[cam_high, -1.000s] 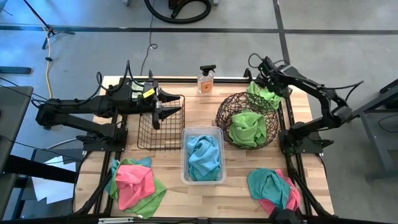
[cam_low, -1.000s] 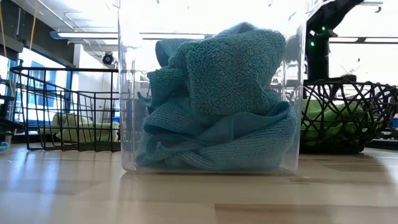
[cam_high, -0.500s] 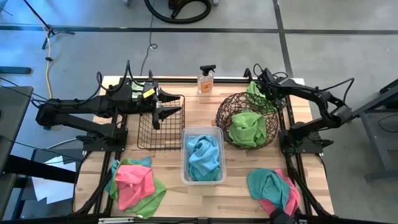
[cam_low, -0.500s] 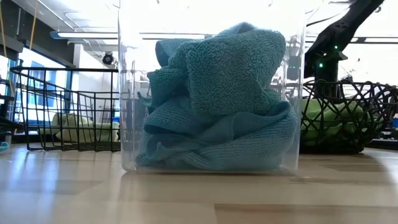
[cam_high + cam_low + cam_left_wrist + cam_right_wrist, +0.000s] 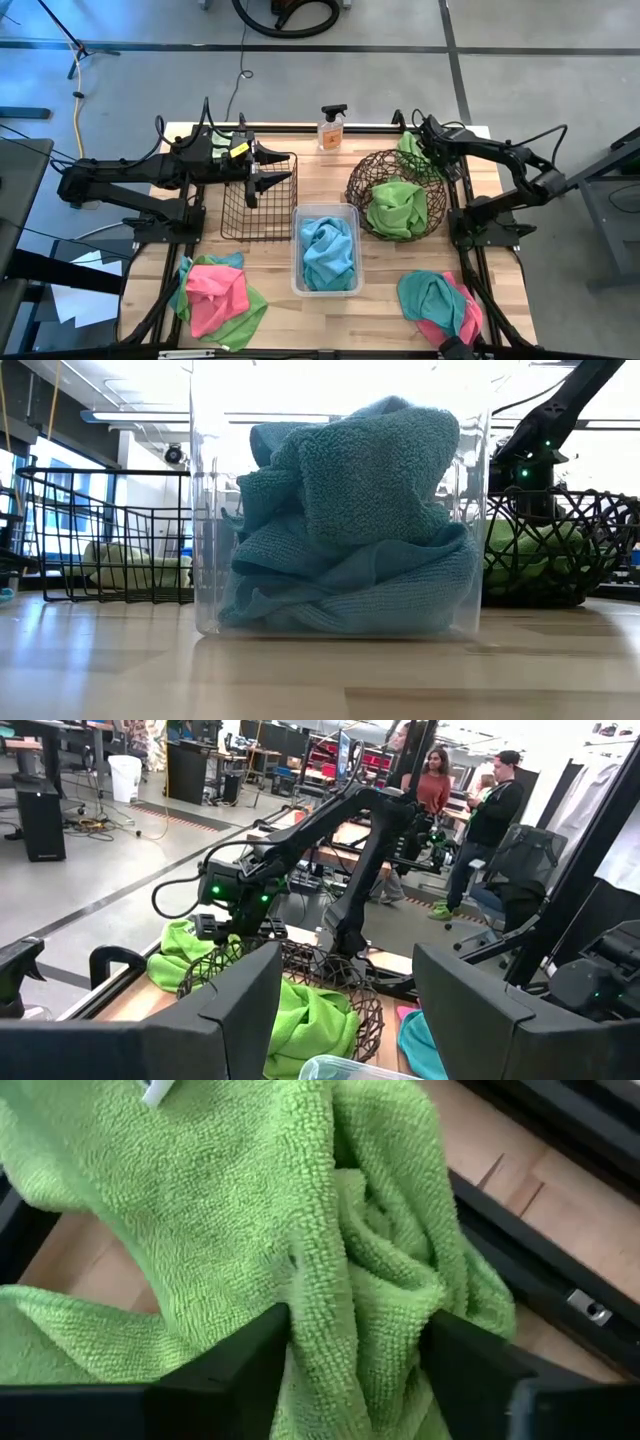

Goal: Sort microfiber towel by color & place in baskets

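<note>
Microfiber towel sorting on a pale wood table [image 5: 270, 300]; grey floor around, people standing in the room behind.

Teal towels [image 5: 328, 250] fill the clear tub [image 5: 298, 250] at centre; a lime towel [image 5: 398, 205] lies in the round woven basket [image 5: 360, 180]; a mixed pink, teal and lime heap sits at the near left corner, a teal and pink one at the near right. Spray bottle [image 5: 331, 128] stands at the far edge. Left gripper [image 5: 262, 168] hangs over the black wire basket's [image 5: 235, 215] far rim, fingers apart, holding nothing. Right gripper [image 5: 355, 1355] is down on a lime towel [image 5: 250, 1210] at the table's far right corner, just behind the woven basket, its fingers either side of a fold, narrowing but not seen clamped.
</note>
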Available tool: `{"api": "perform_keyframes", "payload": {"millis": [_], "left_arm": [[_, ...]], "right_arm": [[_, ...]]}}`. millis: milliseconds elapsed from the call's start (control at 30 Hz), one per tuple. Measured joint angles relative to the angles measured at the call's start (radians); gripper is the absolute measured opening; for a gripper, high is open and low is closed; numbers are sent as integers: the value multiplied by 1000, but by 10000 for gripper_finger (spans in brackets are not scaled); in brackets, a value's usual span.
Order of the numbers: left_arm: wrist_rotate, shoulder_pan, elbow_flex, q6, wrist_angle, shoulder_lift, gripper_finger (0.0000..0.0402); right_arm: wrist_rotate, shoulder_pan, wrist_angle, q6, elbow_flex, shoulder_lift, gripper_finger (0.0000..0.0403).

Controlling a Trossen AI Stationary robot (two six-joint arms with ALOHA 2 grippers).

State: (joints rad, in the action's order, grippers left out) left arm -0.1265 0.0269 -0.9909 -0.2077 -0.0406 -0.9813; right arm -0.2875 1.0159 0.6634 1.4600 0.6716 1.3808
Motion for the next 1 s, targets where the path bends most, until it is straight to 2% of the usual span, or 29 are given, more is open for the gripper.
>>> {"api": "perform_keyframes", "payload": {"millis": [100,233,267,400,533,667,1000], "left_arm": [[0,0,0,0,0,0,216],[0,0,0,0,0,0,216],[0,0,0,0,0,0,216],[-1,0,0,-2,1,0,216],[-1,0,0,-26,6,0,216],[-1,0,0,-26,7,0,216],[-1,0,0,-26,7,0,216]], "right_arm": [[-1,1,2,-7,0,0,144],[-15,1,-1,-56,0,0,30],[-23,0,-1,-70,0,0,16],[-32,-1,-2,-99,0,0,23],[-31,-2,-9,-115,0,0,5],[-26,-2,-18,-118,0,-19,5],[-76,1,-69,-98,0,-215,1]]}}
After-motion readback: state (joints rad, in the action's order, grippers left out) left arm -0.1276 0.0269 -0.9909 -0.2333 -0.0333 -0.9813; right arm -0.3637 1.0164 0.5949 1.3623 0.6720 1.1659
